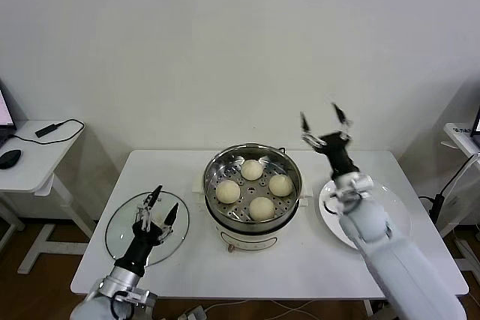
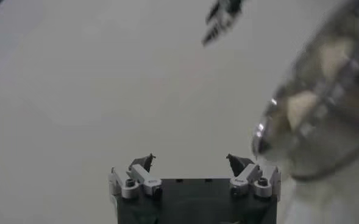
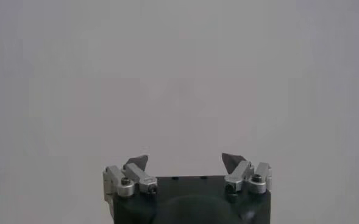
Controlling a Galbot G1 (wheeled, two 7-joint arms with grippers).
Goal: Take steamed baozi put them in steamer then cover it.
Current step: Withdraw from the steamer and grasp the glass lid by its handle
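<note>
All four buns [image 1: 252,169] already sit on the perforated tray inside my steamer [image 1: 253,185], which stands in the middle of the worktop [image 1: 315,252], so I judge the loading done and only the covering left. The glass lid [image 1: 120,230] lies flat on the worktop to the left of the steamer, well apart from it, and nothing has hold of it yet. The white plate [image 1: 397,215] on the right side carries no buns that I can see. My left gripper [image 1: 159,204] hovers over the lid with its fingers spread and nothing between them, the arm reaching up from the near edge and the fingers pointing away from me. My right gripper [image 1: 324,121] is raised high beside the steamer, above the plate's far edge, fingers pointing upward toward the wall, spread wide and empty. To my mind the left arm is the one placed to take the lid by its handle next.
</note>
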